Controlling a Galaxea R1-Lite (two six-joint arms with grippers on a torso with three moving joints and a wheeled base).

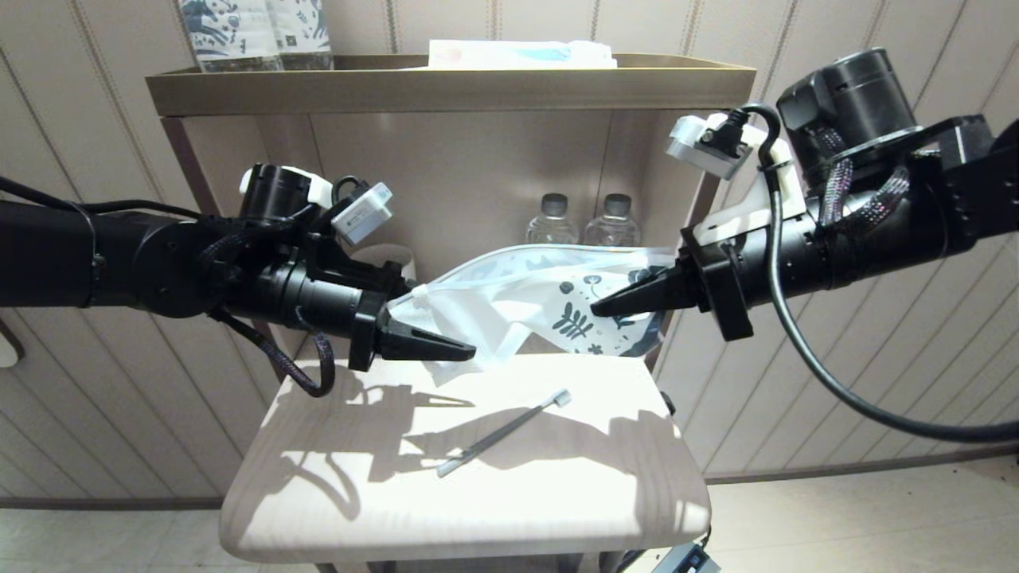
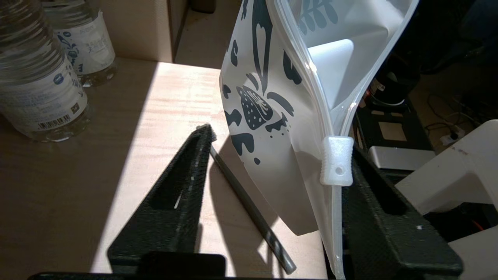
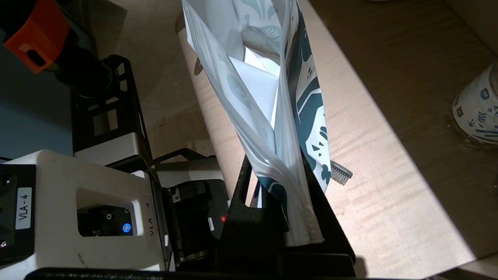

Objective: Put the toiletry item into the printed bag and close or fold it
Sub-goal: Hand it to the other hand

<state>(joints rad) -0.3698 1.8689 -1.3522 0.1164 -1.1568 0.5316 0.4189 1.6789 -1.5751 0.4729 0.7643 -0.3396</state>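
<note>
Between my right gripper point(image 1: 599, 306), pinching the printed bag point(image 1: 509, 306), and my left gripper point(image 1: 466, 348), jaws apart beside the zip slider point(image 2: 337, 166), I judge we're opening it; the toothbrush point(image 1: 503, 432) lies on the table point(image 1: 334, 509) below, needing pickup next.

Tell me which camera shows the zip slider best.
Left wrist view: the zip slider sits close and unobstructed on the printed bag. The head and right wrist views show the bag, but no slider I can make out.
</note>
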